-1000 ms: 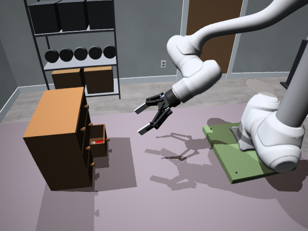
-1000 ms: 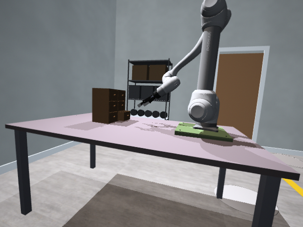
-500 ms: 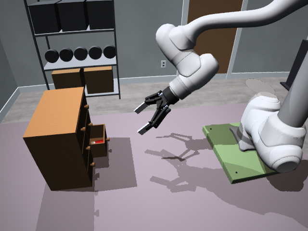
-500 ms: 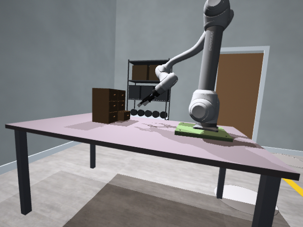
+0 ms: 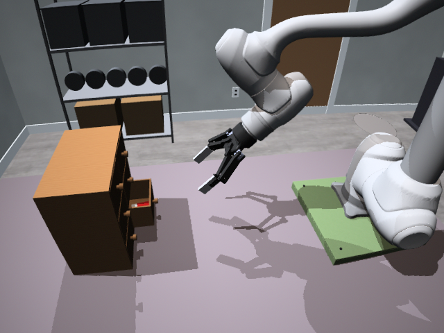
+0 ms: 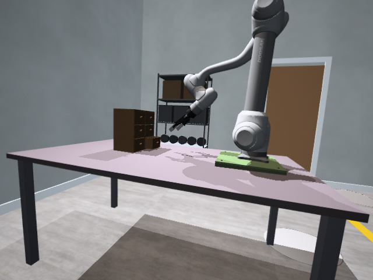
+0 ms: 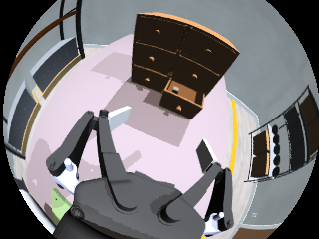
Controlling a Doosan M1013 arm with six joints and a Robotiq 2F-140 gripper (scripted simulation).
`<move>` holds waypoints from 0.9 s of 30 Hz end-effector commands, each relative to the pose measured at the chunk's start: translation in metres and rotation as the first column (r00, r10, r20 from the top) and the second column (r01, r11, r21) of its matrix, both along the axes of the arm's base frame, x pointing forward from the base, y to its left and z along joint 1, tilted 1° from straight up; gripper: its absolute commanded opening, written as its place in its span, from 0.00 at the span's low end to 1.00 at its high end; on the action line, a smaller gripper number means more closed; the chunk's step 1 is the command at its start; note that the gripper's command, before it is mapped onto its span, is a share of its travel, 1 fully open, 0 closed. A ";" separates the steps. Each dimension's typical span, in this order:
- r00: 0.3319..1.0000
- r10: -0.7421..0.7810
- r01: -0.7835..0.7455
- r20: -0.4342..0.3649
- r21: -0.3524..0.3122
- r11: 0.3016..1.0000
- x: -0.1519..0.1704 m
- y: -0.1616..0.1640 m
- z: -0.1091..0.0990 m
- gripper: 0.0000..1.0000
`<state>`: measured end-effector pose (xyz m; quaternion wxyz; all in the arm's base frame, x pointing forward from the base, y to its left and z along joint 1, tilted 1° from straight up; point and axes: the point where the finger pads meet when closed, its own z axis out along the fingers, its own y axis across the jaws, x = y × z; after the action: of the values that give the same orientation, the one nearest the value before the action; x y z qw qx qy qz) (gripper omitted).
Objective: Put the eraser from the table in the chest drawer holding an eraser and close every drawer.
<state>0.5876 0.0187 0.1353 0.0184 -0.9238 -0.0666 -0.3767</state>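
Counts on and around the pink table

1 chest (image 5: 77,161) with 6 drawers, 1 open drawer (image 5: 143,200) holding 1 red eraser (image 5: 142,204); 1 arm (image 6: 259,75) with 1 gripper (image 5: 205,171) on 1 green base plate (image 5: 336,250); 1 shelf rack (image 5: 168,89) carrying 3 black boxes, 5 black round things and 2 brown boxes in the top view; 1 door (image 6: 294,114); 1 wall socket (image 5: 235,91).

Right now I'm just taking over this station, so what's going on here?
A single robot arm hangs its gripper wide open and empty above the table, pointed toward a small wooden chest. One lower drawer is pulled partway out, with something red and white inside. The other drawers look shut. No loose eraser shows on the table.
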 end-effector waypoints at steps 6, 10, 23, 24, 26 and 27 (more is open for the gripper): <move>0.988 0.011 -0.011 -0.151 0.000 1.000 0.000 0.000 0.003 1.00; 0.981 0.010 -0.012 -0.192 -0.006 1.000 0.000 0.000 0.005 1.00; 0.921 0.016 -0.027 -0.388 -0.024 0.999 0.000 -0.001 0.014 1.00; 0.921 0.016 -0.027 -0.388 -0.024 0.999 0.000 -0.001 0.014 1.00; 0.893 0.013 -0.030 -0.450 -0.030 0.999 0.000 -0.001 0.016 1.00; 0.885 0.014 -0.032 -0.466 -0.032 0.999 0.000 -0.001 0.017 1.00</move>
<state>0.5835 0.0099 0.1477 0.0598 -0.9590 -0.0938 -0.2606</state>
